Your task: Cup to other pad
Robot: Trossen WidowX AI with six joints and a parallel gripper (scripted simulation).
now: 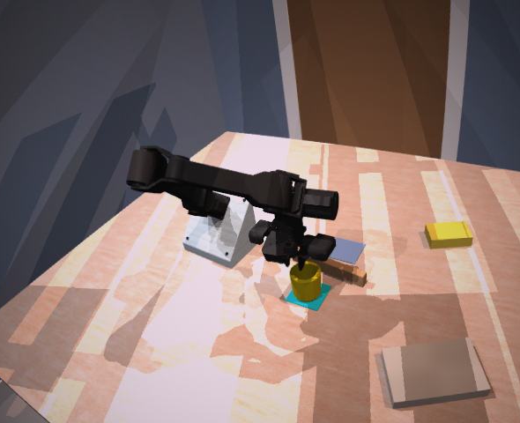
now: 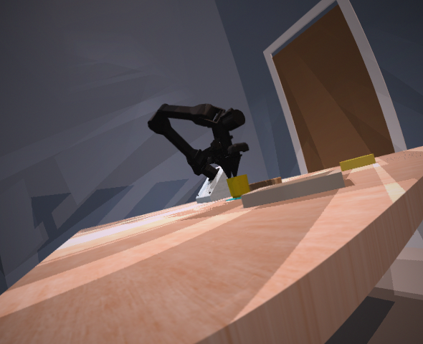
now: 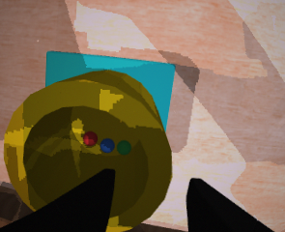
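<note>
The yellow cup (image 1: 305, 280) stands upright, mouth up, on the teal pad (image 1: 308, 298), with three marbles (image 3: 107, 145) inside. The gripper (image 1: 302, 263) hovers just above its rim, fingers parted and holding nothing. Just behind lie a brown block (image 1: 345, 270) and a grey-blue pad (image 1: 347, 249) on the wooden table (image 1: 159, 318), before a brown door (image 1: 369, 72).

The table (image 1: 169, 345) is a pale reddish wood top with lighter plank stripes and patchy shadows. Lying directly on it are a teal pad (image 1: 308, 298), with the yellow cup (image 1: 305, 281) standing on it, a grey-blue pad (image 1: 347, 249) just behind, a brown wooden block (image 1: 345, 270) between the two pads, a yellow block (image 1: 449, 234) well apart, a flat tan slab (image 1: 435, 371), and the arm's grey base (image 1: 219, 236).
</note>
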